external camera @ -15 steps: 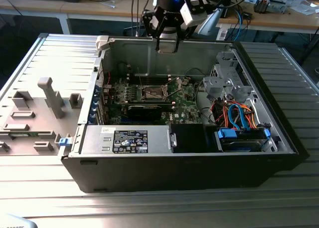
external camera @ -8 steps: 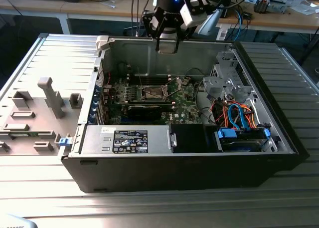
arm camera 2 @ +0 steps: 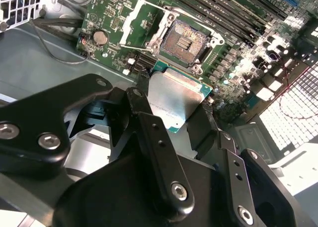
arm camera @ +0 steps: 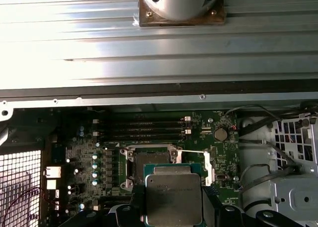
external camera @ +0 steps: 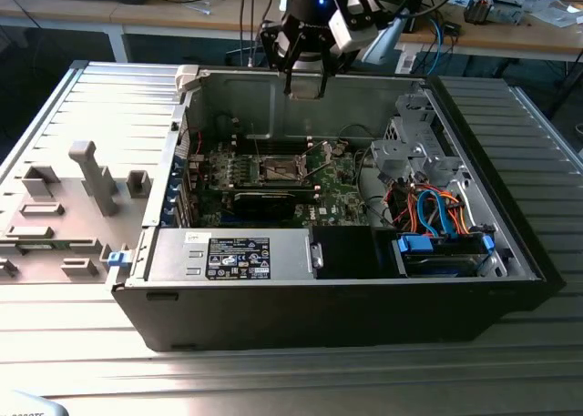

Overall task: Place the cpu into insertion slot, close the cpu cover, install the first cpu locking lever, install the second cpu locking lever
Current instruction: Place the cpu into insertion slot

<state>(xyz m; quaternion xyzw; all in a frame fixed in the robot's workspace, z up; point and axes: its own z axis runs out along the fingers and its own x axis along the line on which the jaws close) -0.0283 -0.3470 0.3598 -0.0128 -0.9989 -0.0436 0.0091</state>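
**Above case [external camera: 246, 97] far edge: cpu [arm camera 2: 175, 99] held, unseated**

Status: gripper [external camera: 305, 86] clamps cpu well above mobo [external camera: 335, 185]. Below, insertion slot [arm camera 2: 185, 40] bare; cpu cover [arm camera 2: 140, 19] flipped open beside it. Risk: tilt or misalignment on descent jams chip, damages slot; weak grip drops it.

silver-grey cpu [arm camera 2: 174, 100] with green rim, green board [arm camera 2: 112, 55], dark slot [arm camera 2: 186, 40] with silver rim, black jaws, black case [external camera: 319, 311], blue, orange, red cables [external camera: 437, 208], ribbed grey table [external camera: 273, 380]
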